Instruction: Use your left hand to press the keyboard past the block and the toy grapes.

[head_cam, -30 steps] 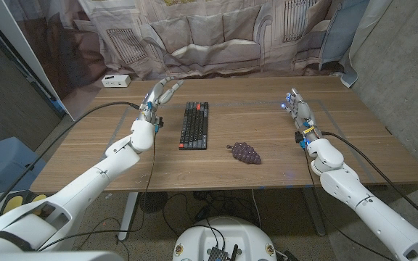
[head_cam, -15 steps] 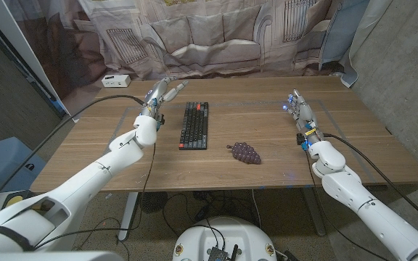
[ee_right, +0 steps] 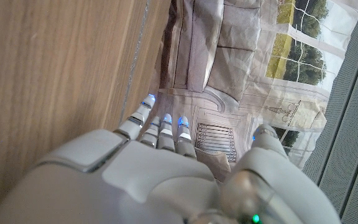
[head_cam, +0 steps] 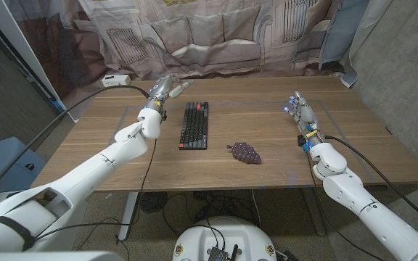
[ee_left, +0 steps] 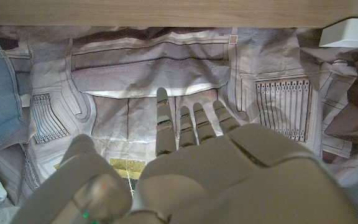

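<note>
A black keyboard (head_cam: 194,125) lies lengthwise on the wooden table (head_cam: 122,156), near the middle. A purple bunch of toy grapes (head_cam: 244,153) sits to its right, nearer the front edge. My left hand (head_cam: 161,93) hovers open beyond the keyboard's far left corner, fingers stretched toward the back of the table and holding nothing; the left wrist view shows the same left hand (ee_left: 185,168) with its fingers (ee_left: 162,121) spread toward the curtain. My right hand (head_cam: 300,112) stands open at the right side of the table, empty, and appears as the right hand (ee_right: 148,174) in its wrist view.
A small white box (head_cam: 115,80) sits at the back left corner, also seen as the white box (ee_left: 352,32) in the left wrist view. A printed curtain (head_cam: 216,32) hangs behind the table. A grey wall (head_cam: 405,65) stands at the right.
My left arm has reached farther forward and slightly right, carrying the hand toward the keyboard's far end. The right hand has barely moved.
</note>
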